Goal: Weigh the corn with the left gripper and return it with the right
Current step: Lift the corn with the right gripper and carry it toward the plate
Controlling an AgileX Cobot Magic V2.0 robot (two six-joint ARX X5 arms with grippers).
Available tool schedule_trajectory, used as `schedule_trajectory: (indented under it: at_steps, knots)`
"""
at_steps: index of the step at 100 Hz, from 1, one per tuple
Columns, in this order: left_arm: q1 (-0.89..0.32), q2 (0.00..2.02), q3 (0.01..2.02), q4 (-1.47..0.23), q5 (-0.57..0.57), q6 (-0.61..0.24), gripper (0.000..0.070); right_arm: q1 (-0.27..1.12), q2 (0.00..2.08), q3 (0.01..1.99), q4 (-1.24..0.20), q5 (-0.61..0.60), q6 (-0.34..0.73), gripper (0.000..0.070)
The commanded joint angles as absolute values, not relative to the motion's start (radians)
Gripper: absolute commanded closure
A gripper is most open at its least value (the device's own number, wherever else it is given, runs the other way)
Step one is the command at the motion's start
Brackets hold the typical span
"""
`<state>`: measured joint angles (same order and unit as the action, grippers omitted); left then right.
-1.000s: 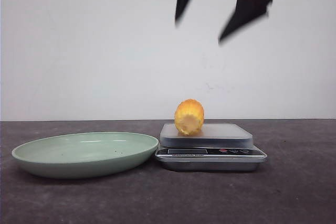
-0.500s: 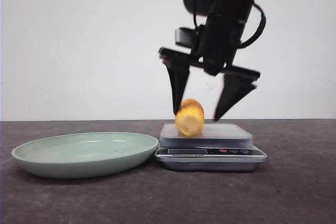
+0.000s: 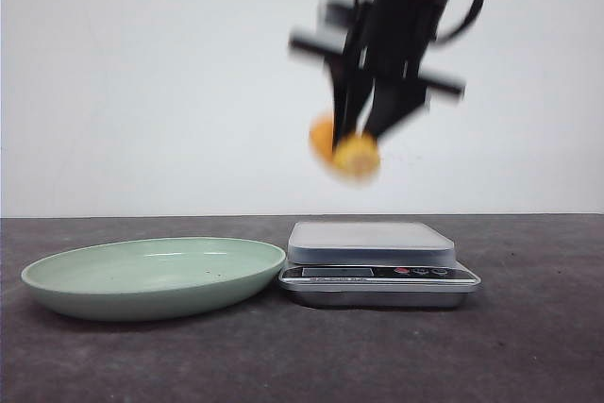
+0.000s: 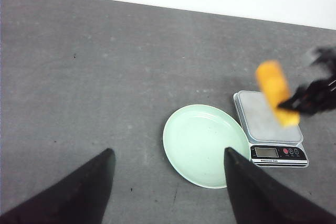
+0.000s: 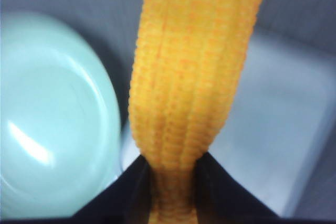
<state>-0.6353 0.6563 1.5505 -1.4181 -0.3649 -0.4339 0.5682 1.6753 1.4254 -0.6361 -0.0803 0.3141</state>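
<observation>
The yellow-orange corn hangs in the air above the scale, clamped between the black fingers of my right gripper, which is blurred by motion. In the right wrist view the corn fills the middle, pinched near its end by both fingers, with the scale's platform behind it. The left wrist view shows the corn above the scale. My left gripper is open and empty, high above the table, on the near side of the green plate.
The pale green plate sits empty on the dark table, to the left of the scale and touching it. The scale's display and buttons face the front. A white wall stands behind.
My right gripper came down around the corn on the scale, shut on it, and has lifted it off the platform. The scale's platform is now bare.
</observation>
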Motion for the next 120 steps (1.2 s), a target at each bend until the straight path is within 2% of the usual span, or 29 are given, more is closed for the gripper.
schedule_trajectory:
  at_steps: [1, 28, 55, 76, 102, 111, 120]
  knots:
    - [-0.642, 0.665, 1.563, -1.444, -0.370, -0.431, 0.0320, 0.583, 1.582, 1.448, -0.614, -0.077, 0.301, 0.0687]
    - [-0.642, 0.665, 1.562, -1.441, -0.395, -0.414, 0.0320, 0.683, 1.271, 1.448, -0.551, -0.047, 0.269, 0.0687]
    - [-0.641, 0.666, 1.561, -1.401, -0.424, -0.396, 0.0320, 0.744, 1.190, 1.448, -0.479, -0.049, 0.274, 0.0688]
    - [-0.642, 0.666, 1.554, -1.383, -0.423, -0.380, 0.0320, 0.764, 1.249, 1.448, -0.443, -0.055, 0.292, 0.0688]
    - [-0.642, 0.666, 1.549, -1.361, -0.423, -0.378, 0.0320, 0.825, 1.424, 1.448, -0.303, -0.077, 0.347, 0.0688]
    - [-0.642, 0.666, 1.549, -1.356, -0.422, -0.378, 0.0320, 0.833, 1.513, 1.448, -0.279, -0.076, 0.399, 0.0688]
    - [-0.642, 0.666, 1.549, -1.356, -0.422, -0.367, 0.0320, 0.834, 1.613, 1.448, -0.269, -0.084, 0.526, 0.0688]
